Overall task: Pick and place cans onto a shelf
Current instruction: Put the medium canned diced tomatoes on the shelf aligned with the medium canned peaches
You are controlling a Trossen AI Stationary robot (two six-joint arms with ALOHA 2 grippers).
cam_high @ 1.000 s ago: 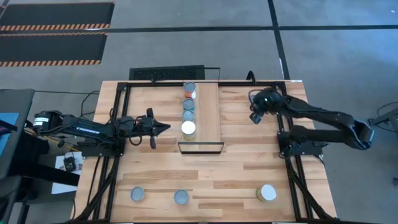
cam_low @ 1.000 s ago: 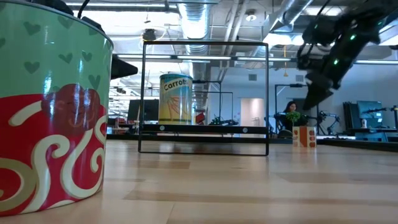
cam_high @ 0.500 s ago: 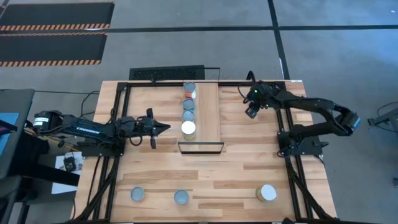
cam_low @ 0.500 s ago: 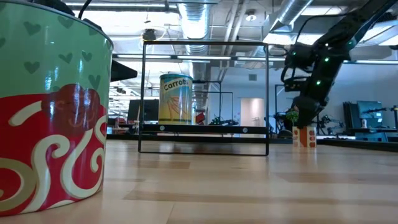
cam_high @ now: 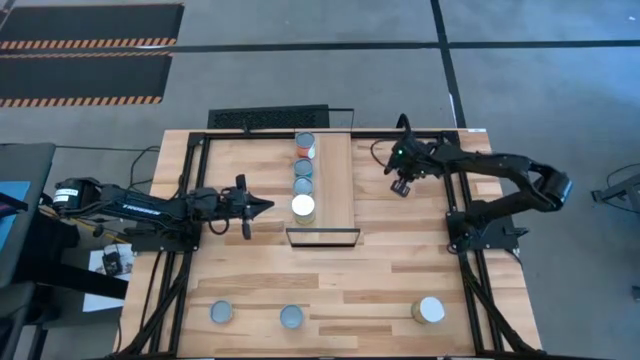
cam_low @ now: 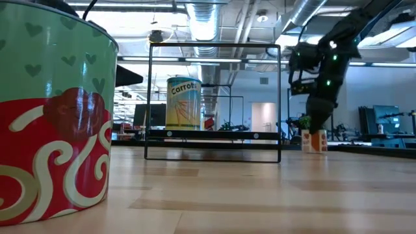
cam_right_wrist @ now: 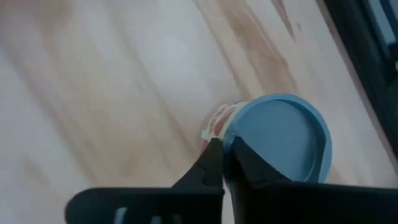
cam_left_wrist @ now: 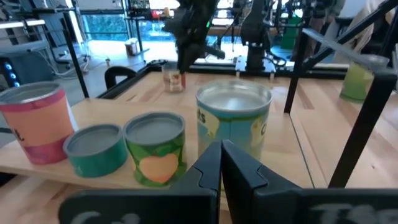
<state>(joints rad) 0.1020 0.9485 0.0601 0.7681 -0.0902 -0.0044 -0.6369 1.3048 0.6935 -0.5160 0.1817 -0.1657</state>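
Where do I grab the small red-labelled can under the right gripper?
Take the can by its round side wall just below the lid, from straight above. It stands upright, clear all round, and the right gripper hangs over its flat lid, fingers seemingly shut, so open first. The left gripper waits beside the shelf.

Overhead view straight down, low view level across the table (cam_low: pixel 260 195), both sharing the shelf (cam_high: pixel 335 190)
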